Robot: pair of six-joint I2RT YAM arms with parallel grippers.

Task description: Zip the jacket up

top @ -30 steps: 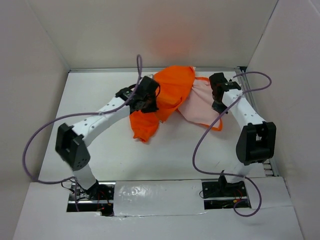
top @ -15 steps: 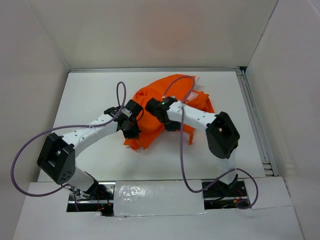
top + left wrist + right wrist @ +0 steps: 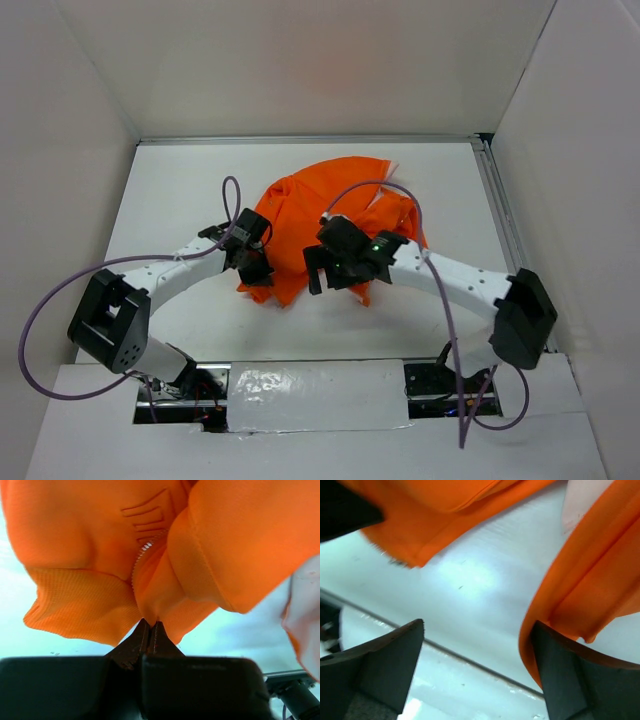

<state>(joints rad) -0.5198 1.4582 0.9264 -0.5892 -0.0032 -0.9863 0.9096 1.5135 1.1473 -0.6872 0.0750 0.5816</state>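
We see our left arm [image 3: 165,272] rise from its base at the lower left of the overhead view, fold at a dark elbow near the left edge and reach up and right toward the centre. Its left gripper [image 3: 256,264] points down, and in the left wrist view the fingers [image 3: 131,649] are pressed flat together, pinching a fold of the jacket [image 3: 220,545] between their tips. Our right arm [image 3: 455,280] climbs from the lower right, bends at an elbow by the right edge and stretches left across the middle. The right gripper [image 3: 477,630] stands spread wide, one finger at each lower corner of its wrist view, an orange edge of the jacket just inside the right-hand one
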